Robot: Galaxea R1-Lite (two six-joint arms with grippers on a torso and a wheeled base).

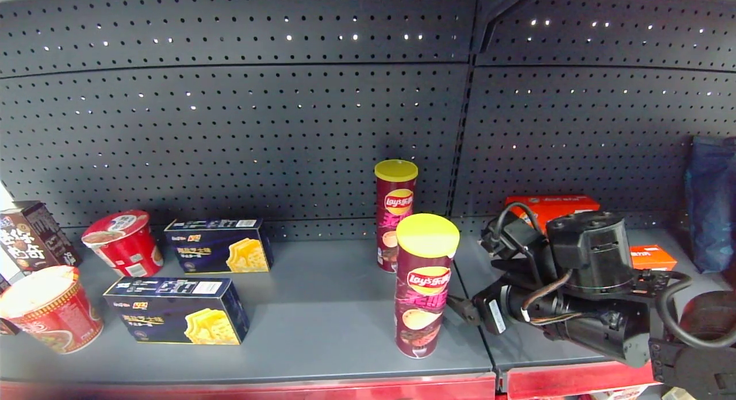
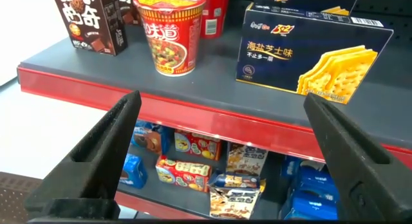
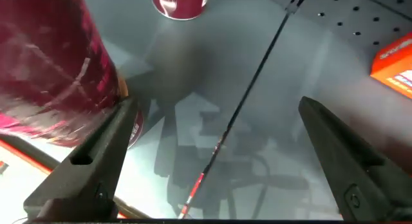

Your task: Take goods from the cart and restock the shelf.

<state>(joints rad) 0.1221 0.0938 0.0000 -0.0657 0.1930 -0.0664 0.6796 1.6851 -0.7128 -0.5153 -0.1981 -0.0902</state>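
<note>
Left gripper (image 2: 222, 102) first: fingers spread wide, nothing btw them. It hangs low in front of the shelf (image 2: 193, 111) lip at the left end, facing the front noodle cup (image 2: 170, 31) and front cracker box (image 2: 309, 53). Prob kept there to stay out of the other arm's way.

On the board, left to right: dark carton (image 1: 31, 236), then rear noodle cup (image 1: 123, 242) and rear cracker box (image 1: 218, 245) behind their front twins. Goods sit in front/back pairs by type, faces fwd so they read from the aisle.

Mid-shelf: rear chip can (image 1: 395, 216) is upright near the back panel. Front chip can (image 1: 422, 291) is upright ahead of it, nearer the front edge, same row.

Right gripper (image 3: 217, 108) is spread too, holding nothing. The front can stands just beside one finger (image 3: 96, 156), outside the gap; touching or not, can't tell. Low, side-on reach suits a tall can, b/c the grip lands on the body, not the lid.

My read: can is down on the shelf, so this item looks done. Risk: tall & narrow, tips easily if a finger brushes it on pull-back.

Further right: orange boxes (image 1: 552, 206), blue bag (image 1: 710, 204).
</note>
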